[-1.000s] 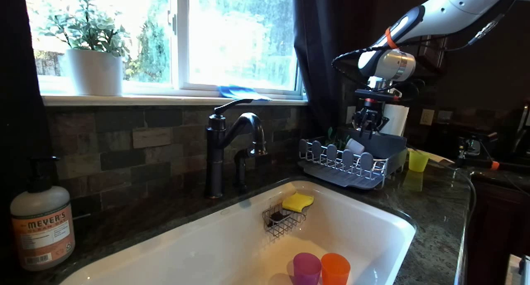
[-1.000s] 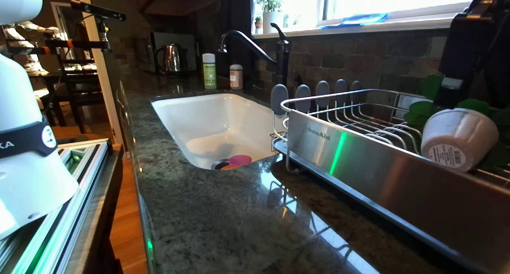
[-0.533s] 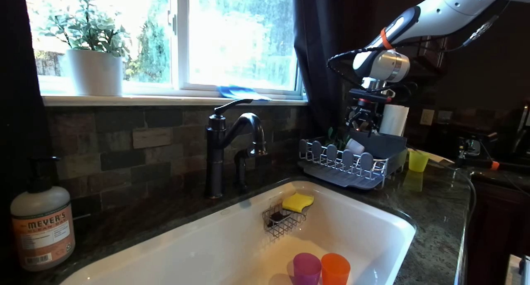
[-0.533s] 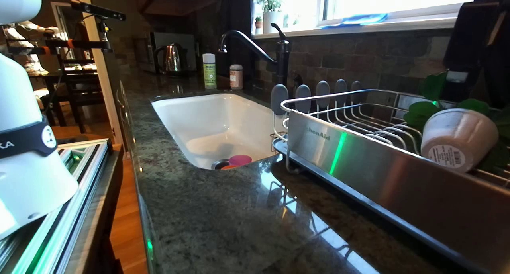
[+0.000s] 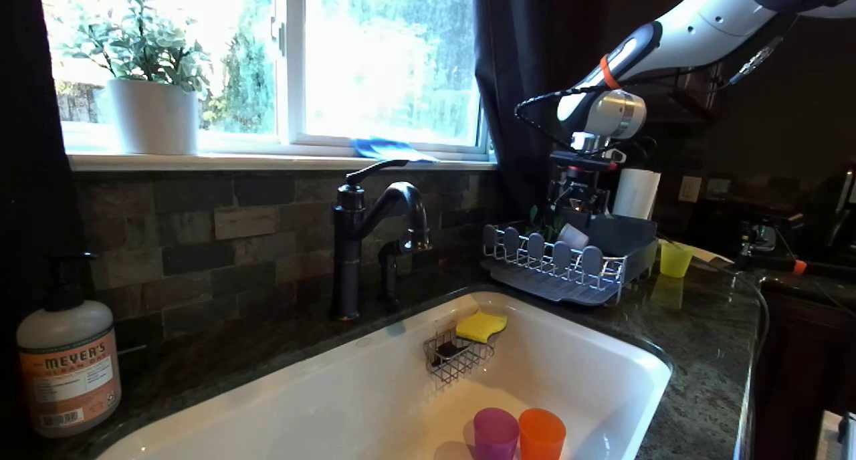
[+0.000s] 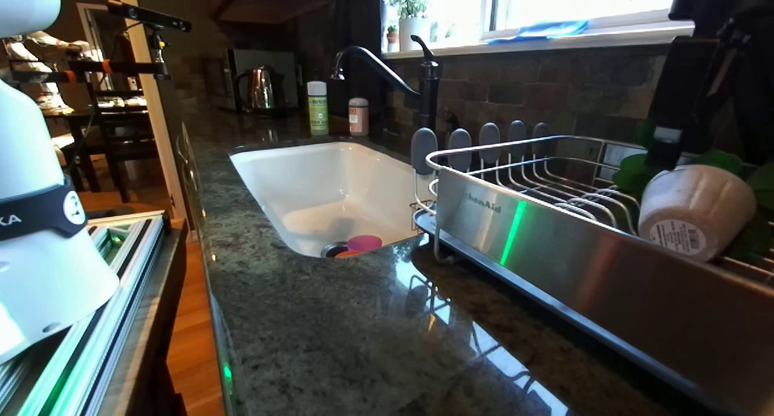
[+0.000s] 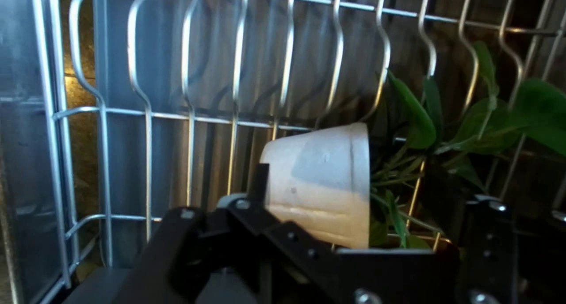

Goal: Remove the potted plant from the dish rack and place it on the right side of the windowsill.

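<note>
The potted plant lies tipped on its side in the dish rack [image 6: 580, 240]. Its whitish pot [image 7: 316, 176] and green leaves [image 7: 473, 123] show in the wrist view, and the pot's labelled base [image 6: 676, 237] in an exterior view. My gripper [image 7: 356, 182] is open over the plant, one finger [image 7: 260, 180] beside the pot's base end and the opposite one dark among the leaves. Whether either finger touches the plant I cannot tell. In an exterior view the gripper [image 5: 575, 209] hangs just above the rack. The pale windowsill [image 5: 281, 162] runs under the window.
A blue cloth [image 5: 393, 149] lies on the sill's right part, and a large white-potted plant [image 5: 154, 116] stands at its left. The black faucet [image 5: 348, 253] rises between sink [image 5: 374, 366] and wall. A yellow-green cup [image 5: 675, 259] stands beside the rack.
Over the last second my gripper has moved left and slightly down toward the pot in an exterior view, and its jaws have spread wider. The plant and rack have stayed put.
</note>
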{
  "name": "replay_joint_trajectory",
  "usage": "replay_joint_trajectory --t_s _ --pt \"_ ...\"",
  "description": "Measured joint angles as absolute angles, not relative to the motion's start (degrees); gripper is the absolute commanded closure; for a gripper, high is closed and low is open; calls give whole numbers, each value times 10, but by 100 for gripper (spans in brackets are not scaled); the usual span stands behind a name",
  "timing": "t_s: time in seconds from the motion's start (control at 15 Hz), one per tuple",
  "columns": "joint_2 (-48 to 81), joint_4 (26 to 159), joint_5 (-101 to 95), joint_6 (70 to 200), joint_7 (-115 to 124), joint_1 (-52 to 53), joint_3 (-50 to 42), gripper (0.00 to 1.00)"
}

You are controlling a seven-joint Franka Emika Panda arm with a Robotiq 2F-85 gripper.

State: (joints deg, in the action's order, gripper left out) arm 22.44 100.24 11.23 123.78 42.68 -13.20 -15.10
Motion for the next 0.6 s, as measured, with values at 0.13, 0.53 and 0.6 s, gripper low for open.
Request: replay_joint_trajectory --t_s 0.13,0.53,0.6 --pt "228 991 95 1210 461 -126 -153 0" --pt "249 938 66 1109 529 -121 -155 0" --pt "256 930 64 1102 531 -122 -155 0"
